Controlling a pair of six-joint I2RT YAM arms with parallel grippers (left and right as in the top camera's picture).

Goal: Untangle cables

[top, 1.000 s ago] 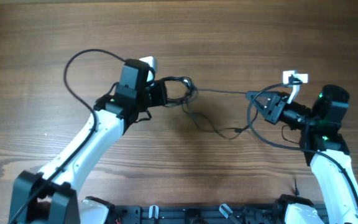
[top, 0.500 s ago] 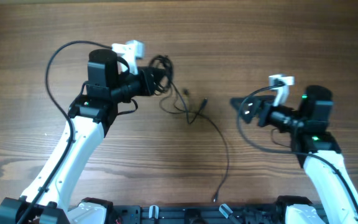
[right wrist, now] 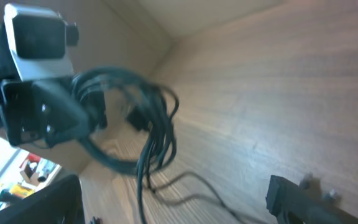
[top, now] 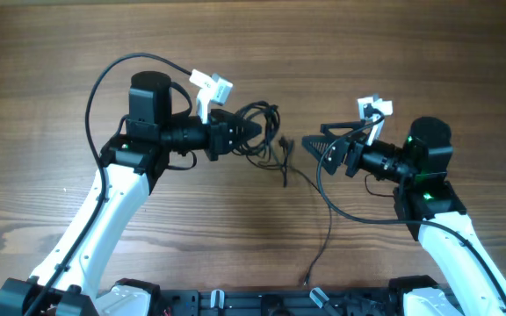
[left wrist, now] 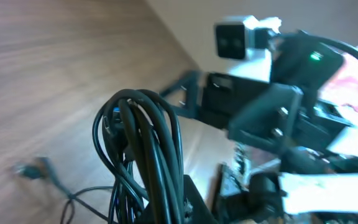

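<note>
Gripping a looped bunch of cables [top: 267, 118], the left gripper [top: 246, 132] is clamped tight on it. Just beyond the bunch and facing it, the right gripper [top: 316, 140] stands spread wide and empty. A loose strand [top: 328, 230] trails across the table [top: 235, 44] beneath both.

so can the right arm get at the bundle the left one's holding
Probably yes: the open right gripper faces the cables pinched in the left gripper, with only a loose trailing cord between them.
</note>
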